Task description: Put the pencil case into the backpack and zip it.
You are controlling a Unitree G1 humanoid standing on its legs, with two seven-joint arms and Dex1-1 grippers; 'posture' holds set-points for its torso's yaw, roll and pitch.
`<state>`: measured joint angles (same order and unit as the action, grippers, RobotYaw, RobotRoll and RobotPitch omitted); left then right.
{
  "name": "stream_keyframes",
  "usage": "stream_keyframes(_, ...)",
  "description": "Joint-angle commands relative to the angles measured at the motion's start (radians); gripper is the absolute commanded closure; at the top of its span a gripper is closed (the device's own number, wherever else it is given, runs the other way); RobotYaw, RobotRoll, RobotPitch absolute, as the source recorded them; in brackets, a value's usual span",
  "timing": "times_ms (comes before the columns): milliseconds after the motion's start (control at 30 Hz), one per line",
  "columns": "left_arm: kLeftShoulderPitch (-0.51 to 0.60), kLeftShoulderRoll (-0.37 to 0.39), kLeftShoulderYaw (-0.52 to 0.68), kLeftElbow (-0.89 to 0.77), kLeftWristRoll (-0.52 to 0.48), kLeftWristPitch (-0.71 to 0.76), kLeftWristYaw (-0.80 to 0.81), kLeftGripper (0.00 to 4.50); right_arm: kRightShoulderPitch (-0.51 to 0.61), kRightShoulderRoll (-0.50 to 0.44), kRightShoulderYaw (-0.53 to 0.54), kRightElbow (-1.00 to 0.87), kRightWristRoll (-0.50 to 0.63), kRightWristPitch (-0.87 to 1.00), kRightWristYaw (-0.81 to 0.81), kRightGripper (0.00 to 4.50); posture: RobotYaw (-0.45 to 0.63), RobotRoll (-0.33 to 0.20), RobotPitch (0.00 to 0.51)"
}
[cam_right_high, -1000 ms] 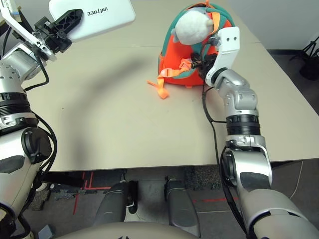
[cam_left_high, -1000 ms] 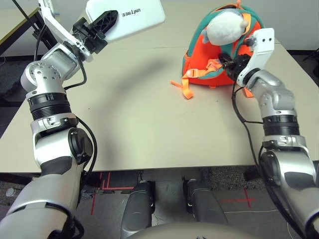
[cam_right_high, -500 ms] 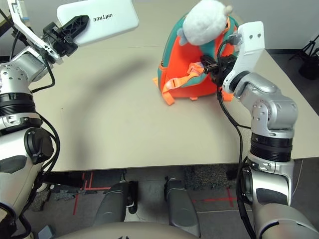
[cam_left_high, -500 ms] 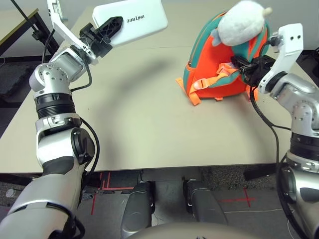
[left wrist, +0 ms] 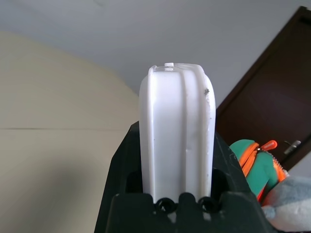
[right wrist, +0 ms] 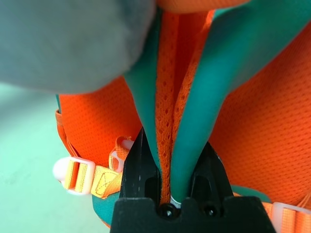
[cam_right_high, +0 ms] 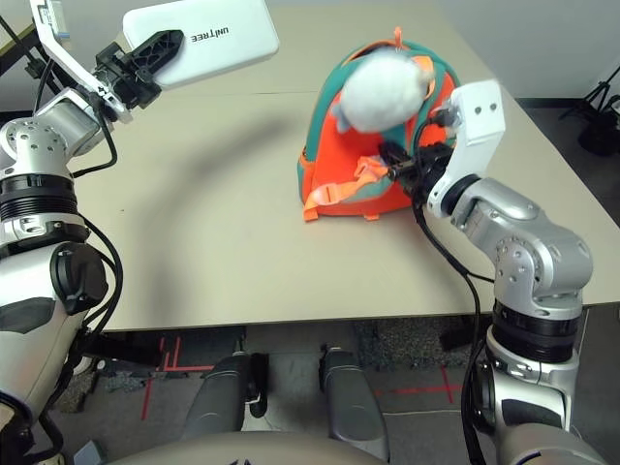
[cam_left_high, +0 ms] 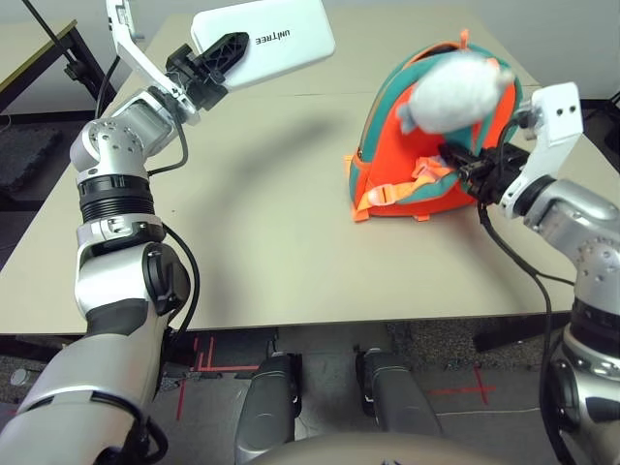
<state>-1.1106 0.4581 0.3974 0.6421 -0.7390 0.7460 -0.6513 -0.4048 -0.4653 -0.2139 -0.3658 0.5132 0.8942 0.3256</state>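
Left wrist view: pencil case (left wrist: 177,131) between left claw (left wrist: 177,191) fingers.

Head stereo pair looks fwd/down over table (cam_left_high: 291,242); wrist cams close-up along each tool.

Pencil case (cam_left_high: 276,41): flat white rectangular case, rounded corners, small dark lettering on top; held aloft over the desk's far left area. Backpack (cam_left_high: 407,170): small, orange with teal trim, orange straps and buckles, grey-white plush fish attached; tilted, standing near the desk's right edge.
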Motion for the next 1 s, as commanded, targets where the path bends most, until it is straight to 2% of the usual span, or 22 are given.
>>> stream_keyframes(33,-0.03,0.022,-0.038,-0.054,-0.007,0.028,-0.098,3.22,0.0,0.007,0.041,0.072,-0.042,-0.062,0.017,4.1,-0.21,0.0,0.114)
stream_keyframes(267,-0.092,0.078,-0.11,-0.051,0.008,0.047,-0.284,3.22,-0.028,0.003,0.082,0.176,-0.08,-0.132,0.055,4.1,-0.19,0.0,0.108)
stream_keyframes(400,-0.139,0.091,-0.164,0.0,0.053,0.014,-0.381,3.22,-0.035,0.004,0.094,0.205,-0.092,-0.154,0.074,4.1,-0.19,0.0,0.107)
stream_keyframes(733,-0.219,0.047,-0.25,0.205,0.201,-0.13,-0.493,3.22,-0.049,0.009,0.096,0.221,-0.104,-0.166,0.087,4.1,-0.2,0.0,0.109)
stream_keyframes(1000,-0.248,0.018,-0.262,0.301,0.263,-0.173,-0.559,3.22,-0.051,0.004,0.088,0.226,-0.109,-0.172,0.092,4.1,-0.21,0.0,0.11)
